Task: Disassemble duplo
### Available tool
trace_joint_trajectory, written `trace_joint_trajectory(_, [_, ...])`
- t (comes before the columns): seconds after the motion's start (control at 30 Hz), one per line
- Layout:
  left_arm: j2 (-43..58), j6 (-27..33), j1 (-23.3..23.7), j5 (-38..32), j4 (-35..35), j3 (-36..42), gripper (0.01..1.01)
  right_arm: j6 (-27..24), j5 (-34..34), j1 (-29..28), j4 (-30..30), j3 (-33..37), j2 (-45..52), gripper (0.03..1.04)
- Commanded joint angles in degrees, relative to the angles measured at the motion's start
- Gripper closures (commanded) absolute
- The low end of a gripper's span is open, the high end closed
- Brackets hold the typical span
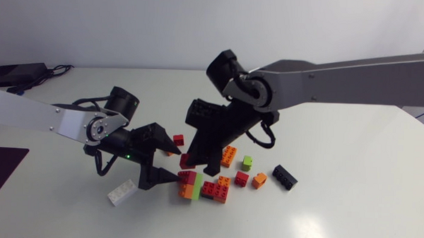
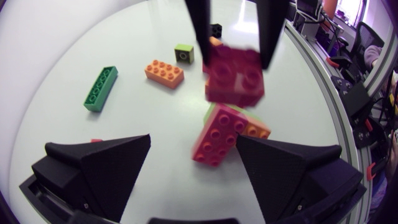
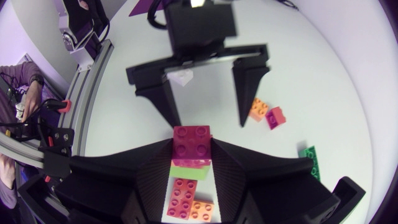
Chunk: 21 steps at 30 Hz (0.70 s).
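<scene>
My right gripper (image 1: 196, 161) is shut on a dark red 2x2 brick (image 1: 187, 160), which it holds low over the table. In the right wrist view the brick (image 3: 193, 144) sits squeezed between both fingers. Right under it on the table lies a small stack (image 2: 217, 137) of a red, a light green and an orange brick; I cannot tell whether the held brick touches it. My left gripper (image 1: 174, 163) faces the right one with the stack in front of it. It is open, and its wide-set fingers (image 2: 106, 165) hold nothing.
Loose bricks lie around: a red-and-orange clump (image 1: 216, 190), an orange brick (image 1: 228, 156), a small green one (image 1: 247, 162), a black one (image 1: 284, 177), a white one (image 1: 121, 192), a small red one (image 1: 178, 140) and a long green one (image 2: 101, 88).
</scene>
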Motion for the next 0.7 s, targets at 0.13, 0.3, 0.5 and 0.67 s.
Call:
trace_joint_trajectory(0.13, [1.8, 1.4, -1.3, -0.8, 0.9, -2.1, 0.07, 0.8, -0.6, -0.9, 2.0, 0.4, 1.2, 0.9])
trace_joint_trajectory(0.3, [0.0, 1.3, -0.7, -1.0, 0.8, -2.0, 0.07, 0.8, 1.9, -5.2, 5.2, 1.8, 6.6, 0.9])
trace_joint_trajectory(0.5, [-2.5, 1.1, 0.1, -1.0, 0.0, -2.0, 0.07, 1.2, 2.8, -9.2, 8.6, 3.3, 12.0, 0.89])
trace_joint_trajectory(0.67, [-2.2, 1.7, -0.3, -1.1, -0.2, -2.2, 0.069, 1.9, 2.8, -9.8, 10.3, 2.6, 13.1, 0.59])
